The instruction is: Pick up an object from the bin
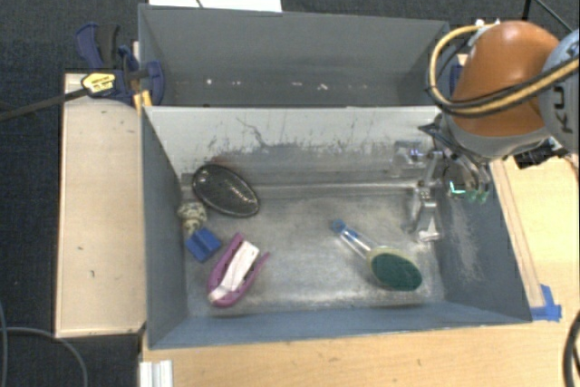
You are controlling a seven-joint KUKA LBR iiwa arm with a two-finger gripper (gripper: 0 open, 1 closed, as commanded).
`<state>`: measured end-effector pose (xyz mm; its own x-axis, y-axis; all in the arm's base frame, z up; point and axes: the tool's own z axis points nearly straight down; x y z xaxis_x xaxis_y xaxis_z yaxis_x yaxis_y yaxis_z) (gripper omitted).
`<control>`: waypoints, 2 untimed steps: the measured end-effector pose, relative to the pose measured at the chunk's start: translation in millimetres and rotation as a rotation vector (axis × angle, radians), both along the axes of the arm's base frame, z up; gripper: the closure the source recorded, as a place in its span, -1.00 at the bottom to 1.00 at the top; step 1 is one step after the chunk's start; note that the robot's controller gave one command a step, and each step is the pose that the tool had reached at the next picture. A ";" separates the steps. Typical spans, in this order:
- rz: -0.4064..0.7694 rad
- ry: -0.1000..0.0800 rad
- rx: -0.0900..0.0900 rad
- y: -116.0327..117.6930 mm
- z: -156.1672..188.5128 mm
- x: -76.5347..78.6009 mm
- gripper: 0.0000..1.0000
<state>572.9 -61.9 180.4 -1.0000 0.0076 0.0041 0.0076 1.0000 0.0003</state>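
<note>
The arm enters over the right wall of the bin [290, 59], orange wrist cover [507, 77] uppermost, pincer [426, 227] pointing down beside that wall. Whether the pincer is released or clenched cannot be determined. 1 brush [385, 263], with a dark green round head and a clear-blue handle, lies just in front of it, near the front wall. The floor centre is open. At the left wall: dark oval object [225, 190], blue block [203, 243], purple-white bundle [234, 270].

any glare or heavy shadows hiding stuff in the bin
camera view: soft, even light, with a pale sheen on the bin's floor; camera view: a highlight on the arm's orange cover; camera view: the black oval thing at the left looks dark but no shadow hides it.
</note>
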 end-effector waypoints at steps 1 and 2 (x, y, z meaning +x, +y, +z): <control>0.154 0.003 0.002 -15.4 -100.2 -74.1 -1.00; 0.206 -0.016 -0.002 6.0 -108.2 -90.3 -1.00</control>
